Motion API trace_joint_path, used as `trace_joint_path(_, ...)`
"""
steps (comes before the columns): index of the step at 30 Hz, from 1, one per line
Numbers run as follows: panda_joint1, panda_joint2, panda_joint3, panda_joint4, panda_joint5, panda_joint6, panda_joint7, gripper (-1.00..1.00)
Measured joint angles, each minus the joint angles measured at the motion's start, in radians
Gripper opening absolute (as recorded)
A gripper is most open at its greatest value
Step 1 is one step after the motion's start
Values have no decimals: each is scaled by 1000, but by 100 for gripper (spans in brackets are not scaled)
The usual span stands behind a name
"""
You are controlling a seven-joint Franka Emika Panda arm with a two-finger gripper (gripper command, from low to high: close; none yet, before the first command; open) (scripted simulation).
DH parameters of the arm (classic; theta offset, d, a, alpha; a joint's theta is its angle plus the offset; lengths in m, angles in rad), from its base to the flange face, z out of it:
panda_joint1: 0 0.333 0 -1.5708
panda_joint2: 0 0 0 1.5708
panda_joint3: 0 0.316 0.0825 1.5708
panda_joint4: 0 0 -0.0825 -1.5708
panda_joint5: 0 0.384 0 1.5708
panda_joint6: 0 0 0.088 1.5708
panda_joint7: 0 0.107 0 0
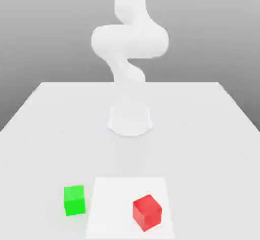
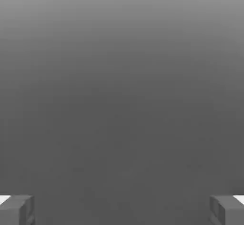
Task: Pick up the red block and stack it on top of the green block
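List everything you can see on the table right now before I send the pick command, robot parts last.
red block: one, red, on the table near the front edge, toward the exterior view's right, turned at an angle
green block: one, green, on the table to the exterior view's left of the red block, apart from it
table: one, white, carries both blocks and the arm's base
arm: one, white, rising from its base at the table's middle
gripper: one, grey fingers spread wide apart, nothing between them
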State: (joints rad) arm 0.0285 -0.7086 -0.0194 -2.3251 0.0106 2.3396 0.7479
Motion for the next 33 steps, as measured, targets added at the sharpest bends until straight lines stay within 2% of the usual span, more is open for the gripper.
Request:
trace_joint_path(11, 111, 406, -67, -111, 48, 175, -231, 0)
trace_joint_path(18, 141, 659, -66, -181, 63, 285, -366, 0)
trace_joint_path(23, 149, 837, -64, -229, 31, 367, -428, 0)
trace_joint_path(28, 131, 1017, -40, -214, 49, 508, -457, 0)
trace_joint_path(29, 127, 1045, -34, -210, 55, 531, -461, -100)
trace_joint_path(33, 126, 1044, -34, -210, 54, 530, -461, -100)
